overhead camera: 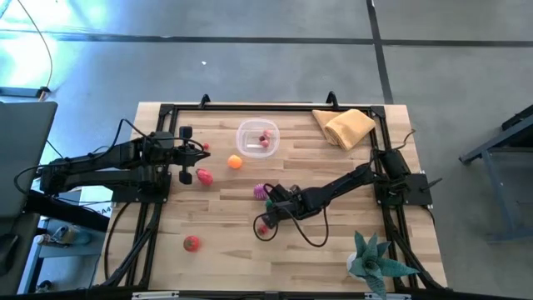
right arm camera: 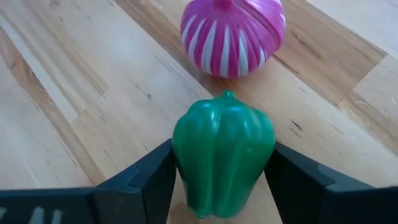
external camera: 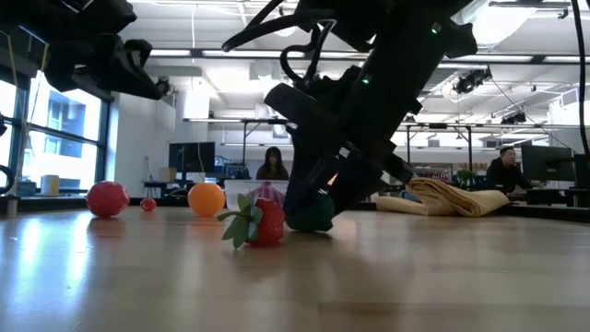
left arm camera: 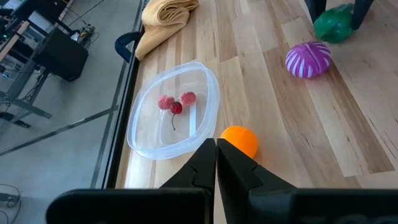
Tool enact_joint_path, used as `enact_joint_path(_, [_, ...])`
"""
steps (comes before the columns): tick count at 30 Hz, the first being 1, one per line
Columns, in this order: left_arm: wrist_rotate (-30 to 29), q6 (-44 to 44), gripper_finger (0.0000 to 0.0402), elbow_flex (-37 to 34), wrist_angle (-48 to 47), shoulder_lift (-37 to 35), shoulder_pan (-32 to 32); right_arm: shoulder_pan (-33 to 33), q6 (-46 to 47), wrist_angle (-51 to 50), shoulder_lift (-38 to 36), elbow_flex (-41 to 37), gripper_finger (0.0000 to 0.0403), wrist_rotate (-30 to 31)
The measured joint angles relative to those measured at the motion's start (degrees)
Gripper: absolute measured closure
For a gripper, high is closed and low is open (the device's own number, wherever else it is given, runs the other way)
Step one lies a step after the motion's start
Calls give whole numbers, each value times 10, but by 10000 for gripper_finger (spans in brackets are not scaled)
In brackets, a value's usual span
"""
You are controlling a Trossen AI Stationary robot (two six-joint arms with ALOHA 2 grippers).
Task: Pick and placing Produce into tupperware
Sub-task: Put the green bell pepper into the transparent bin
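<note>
A green toy pepper (right arm camera: 224, 149) lies on the table at mid-table, just nearer than a magenta striped onion (right arm camera: 233, 34). My right gripper (overhead camera: 273, 200) is shut on the pepper. The clear tupperware (overhead camera: 241, 137) stands toward the far edge with small red pieces (left arm camera: 176, 102) inside. An orange ball fruit (overhead camera: 235, 162), a pink-red fruit (overhead camera: 203, 176), a strawberry (external camera: 263, 221) and a red tomato (overhead camera: 191, 242) rest on the wood. My left gripper (left arm camera: 216, 149) hangs shut above the table's left side, near the orange fruit. My right gripper pinches the green pepper between its two fingers, one on each of its opposite sides (right arm camera: 180, 162). The fingers slant down at it from the table's right. The pepper's stem end points away from the gripper toward the onion, and its underside (external camera: 313, 225) rests on the table.
A folded tan cloth (overhead camera: 346, 125) lies at the far right corner and a teal spiky plant (overhead camera: 375, 260) at the near right. Black frame rails (overhead camera: 166, 108) run along the table's edges. People sit at desks in the room behind.
</note>
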Motion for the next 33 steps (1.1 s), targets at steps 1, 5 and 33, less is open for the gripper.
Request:
enact_joint_path(1, [0, 0, 396, 0, 0, 0, 0, 1, -11, 0, 0, 0, 194, -2])
enact_joint_path(5, [0, 0, 396, 0, 0, 0, 0, 2, -57, -3, -3, 0, 194, -14])
enact_joint_path(33, [0, 0, 396, 0, 0, 0, 0, -150, -348, -52, -197, 42, 194, 32])
